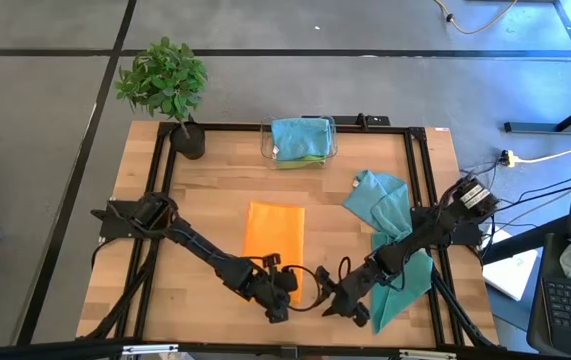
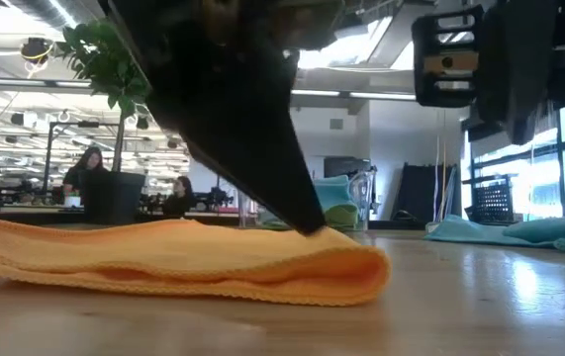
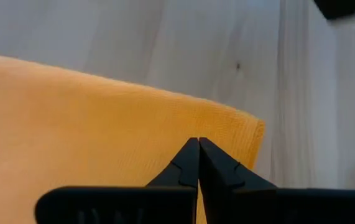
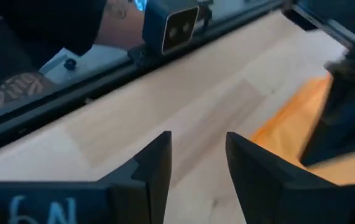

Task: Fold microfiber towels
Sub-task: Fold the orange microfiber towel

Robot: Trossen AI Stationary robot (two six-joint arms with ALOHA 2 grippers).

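orange towel (image 1: 275, 232) lies folded in half at counter (image 1: 215, 190) centre. left pincer (image 1: 281, 305), fingers together, rests on its 6 o'clock edge; right pincer (image 1: 337, 303) apart, empty, beside. teal towels (image 1: 390, 235) at 3 o'clock unfolded; others binned at 12 o'clock.

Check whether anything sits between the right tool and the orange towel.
Only the left tool, shut at the orange towel's near edge. Otherwise bare wood separates the open right tool from it.
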